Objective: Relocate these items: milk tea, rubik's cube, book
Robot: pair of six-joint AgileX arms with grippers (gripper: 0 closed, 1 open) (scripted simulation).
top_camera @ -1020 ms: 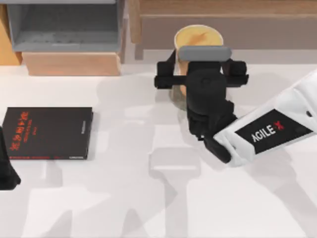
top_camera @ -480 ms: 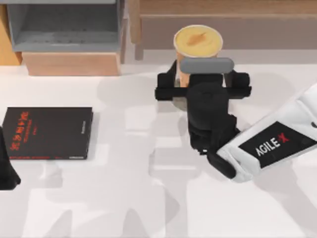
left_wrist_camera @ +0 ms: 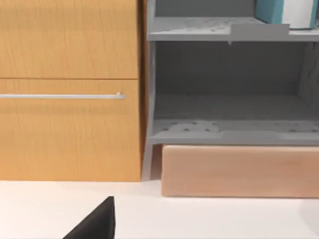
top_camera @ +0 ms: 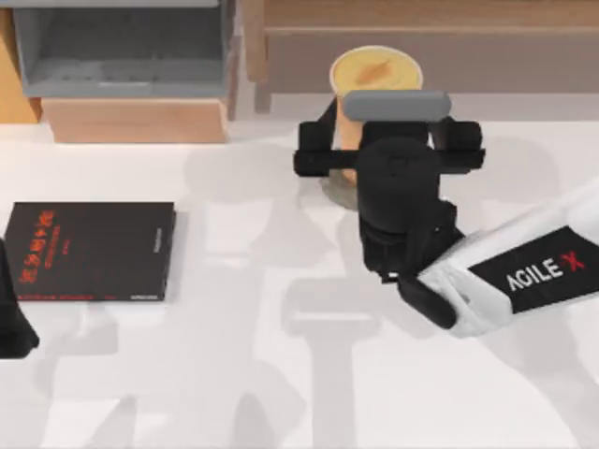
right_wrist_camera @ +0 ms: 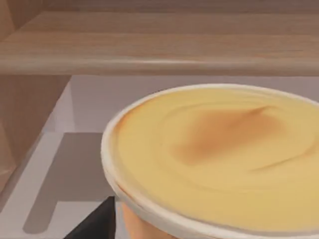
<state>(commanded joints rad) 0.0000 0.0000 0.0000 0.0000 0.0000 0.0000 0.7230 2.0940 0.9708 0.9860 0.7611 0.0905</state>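
**Right gripper at the milk tea**

The right gripper (top_camera: 388,159) has its fingers spread wide either side of the milk tea (top_camera: 375,77), which stands at the far edge of the table (top_camera: 281,374); its lower body is hidden under the wrist. The left wrist view shows a corner of a teal-and-white box (left_wrist_camera: 279,11) on the grey shelf (left_wrist_camera: 219,29). The left gripper (top_camera: 11,318) sits cut off at the left edge; I cannot tell its finger state.

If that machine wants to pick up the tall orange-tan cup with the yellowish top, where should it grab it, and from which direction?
Best on the side wall, below the white rim, coming in level from the table's front. The tall orange-tan milk tea cup stands upright and tapers downward, so the wider top should resist slipping through. A wooden shelf behind rules out that side. The right end effector is already at the cup's front.
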